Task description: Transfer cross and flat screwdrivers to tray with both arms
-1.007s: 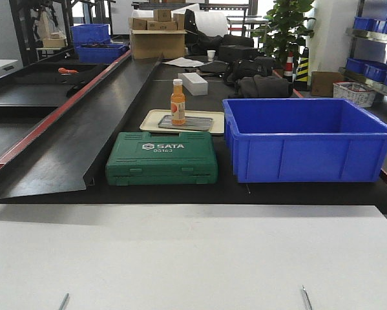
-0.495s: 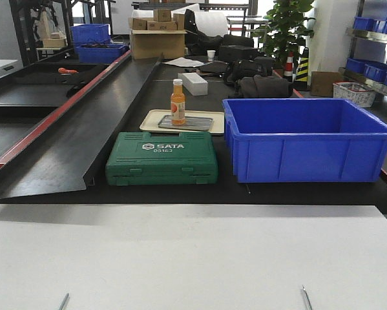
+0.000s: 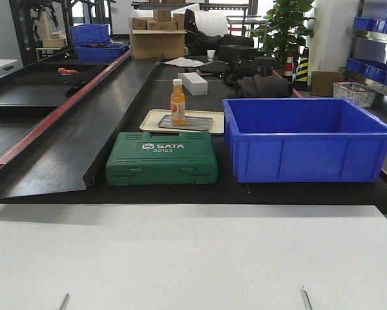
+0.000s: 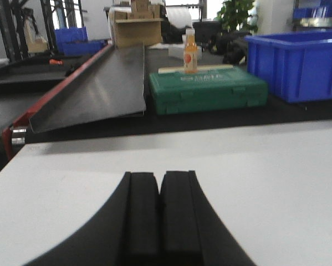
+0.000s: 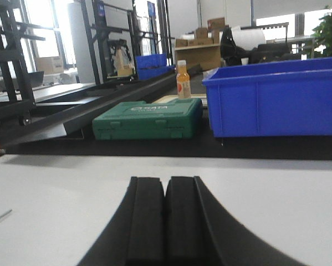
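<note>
Left gripper [image 4: 159, 183] and right gripper [image 5: 166, 185], jaws pressed together on nothing, sit low over the white table [image 3: 193, 258]. One screwdriver [image 3: 64, 301] pokes in bottom left, the other screwdriver [image 3: 305, 298] bottom right, seemingly one per arm. The grey tray [image 3: 185, 123] lies at centre.

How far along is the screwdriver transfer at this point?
Nothing looks done: the left screwdriver shaft and the right screwdriver shaft lie on the white table, untouched. Nothing is in hand; the left gripper and the right gripper are shut and empty. Both pick-ups and both placements remain.
</note>
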